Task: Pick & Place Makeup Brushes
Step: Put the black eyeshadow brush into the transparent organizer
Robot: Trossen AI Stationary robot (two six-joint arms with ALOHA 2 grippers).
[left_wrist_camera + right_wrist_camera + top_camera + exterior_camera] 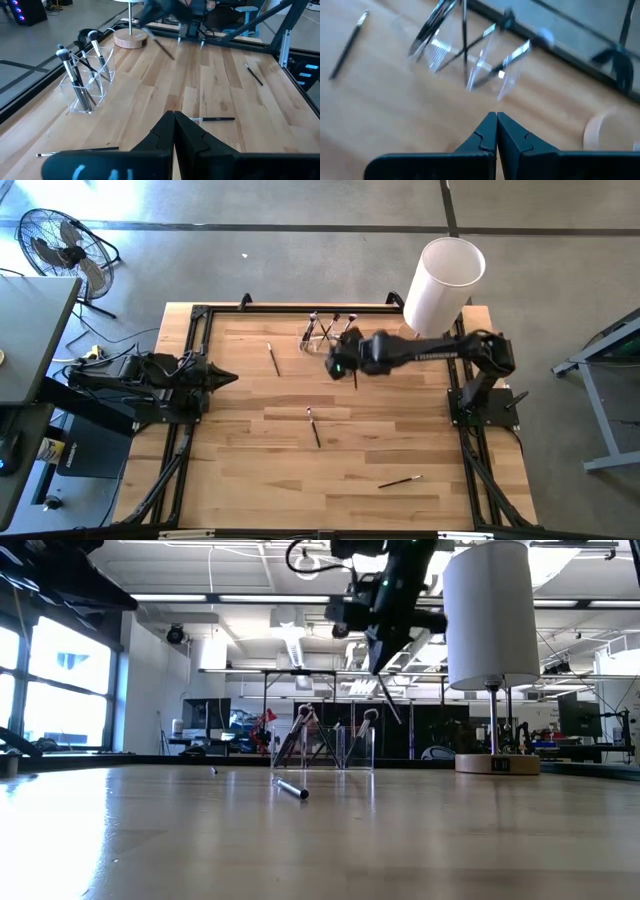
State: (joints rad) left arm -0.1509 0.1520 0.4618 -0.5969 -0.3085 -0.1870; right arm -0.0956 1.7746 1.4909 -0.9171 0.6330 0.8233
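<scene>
Three loose dark-handled makeup brushes (313,427) lying well apart on the pale wooden tabletop (400,420); several more standing in the small clear plastic holder (318,335). Right gripper (381,665) raised just beside that holder, pinched shut, seemingly on one thin dark brush (390,702) dangling aslant. Best carried over the holder's open top, tilted nearer upright, lowered inside, then released without knocking the standing ones. Low and left wrist views giving the dangling brush's slant and height; right wrist view giving only meeting fingers (487,135), no brush. Left gripper (225,377) closed, empty, parked at the table's left side.
</scene>
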